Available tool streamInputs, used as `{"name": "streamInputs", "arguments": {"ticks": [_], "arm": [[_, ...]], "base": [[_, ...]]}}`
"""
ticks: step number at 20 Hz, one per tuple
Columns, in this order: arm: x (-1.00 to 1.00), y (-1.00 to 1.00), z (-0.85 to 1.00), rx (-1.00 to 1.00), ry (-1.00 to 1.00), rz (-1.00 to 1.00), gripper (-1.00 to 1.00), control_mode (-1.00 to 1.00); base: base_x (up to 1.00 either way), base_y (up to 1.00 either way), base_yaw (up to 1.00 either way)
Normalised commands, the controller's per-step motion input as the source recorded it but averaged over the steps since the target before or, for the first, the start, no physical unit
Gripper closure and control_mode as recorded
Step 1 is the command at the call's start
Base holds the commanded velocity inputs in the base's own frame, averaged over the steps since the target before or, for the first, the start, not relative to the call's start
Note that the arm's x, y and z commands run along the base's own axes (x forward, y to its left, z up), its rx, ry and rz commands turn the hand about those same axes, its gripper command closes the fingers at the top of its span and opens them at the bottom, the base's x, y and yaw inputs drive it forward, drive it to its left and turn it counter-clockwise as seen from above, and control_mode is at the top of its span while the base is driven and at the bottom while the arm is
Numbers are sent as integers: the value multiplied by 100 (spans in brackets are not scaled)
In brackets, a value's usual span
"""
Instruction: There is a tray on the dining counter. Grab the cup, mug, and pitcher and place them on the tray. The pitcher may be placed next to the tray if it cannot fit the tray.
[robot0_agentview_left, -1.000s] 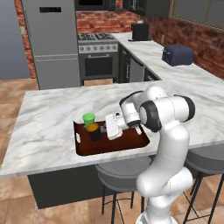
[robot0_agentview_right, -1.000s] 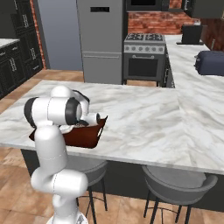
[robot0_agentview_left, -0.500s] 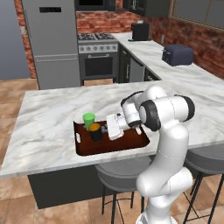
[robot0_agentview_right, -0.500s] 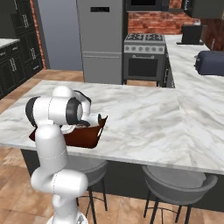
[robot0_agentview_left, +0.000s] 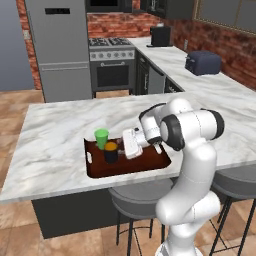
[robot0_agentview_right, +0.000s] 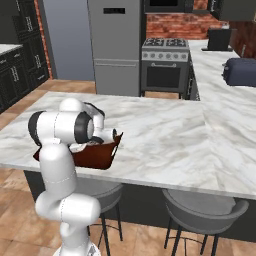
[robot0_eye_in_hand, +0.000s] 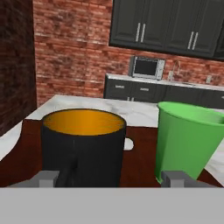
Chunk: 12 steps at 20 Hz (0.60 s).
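The reddish-brown tray (robot0_agentview_left: 150, 162) lies on the marble dining counter (robot0_agentview_left: 50, 145), near its front edge. On it stand the green cup (robot0_agentview_left: 101, 138) and the black mug (robot0_agentview_left: 111, 151), close together and upright. My gripper (robot0_agentview_left: 121, 146) sits low over the tray just right of the mug, pointing at it. In the hand view my gripper (robot0_eye_in_hand: 109, 178) is open, its fingertips (robot0_eye_in_hand: 46, 177) spread wide, with the mug (robot0_eye_in_hand: 83, 146) and its handle straight ahead between them and the cup (robot0_eye_in_hand: 186, 142) to the right. From the right side the tray (robot0_agentview_right: 97, 156) is half hidden by my arm. The pitcher is out of view.
Round grey stools (robot0_agentview_left: 135, 197) stand under the counter's front edge. Behind the island a second counter carries a dark toaster (robot0_agentview_left: 202, 62) and a coffee machine (robot0_agentview_left: 160, 35). Stove (robot0_agentview_left: 112, 65) and fridge (robot0_agentview_left: 57, 50) line the far wall.
The gripper has opened and let go of the mug, which now stands on the tray beside the cup. The arm has hardly moved.
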Motion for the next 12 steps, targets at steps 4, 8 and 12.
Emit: {"name": "streamInputs", "arguments": {"ticks": [4,8,12], "arm": [[0,-5,21,-11,0,0,-100,-100],[0,-1,22,-13,0,0,-100,-100],[-9,-8,20,-14,0,0,-100,-100]], "base": [[0,0,0],[0,0,0],[0,0,0]]}}
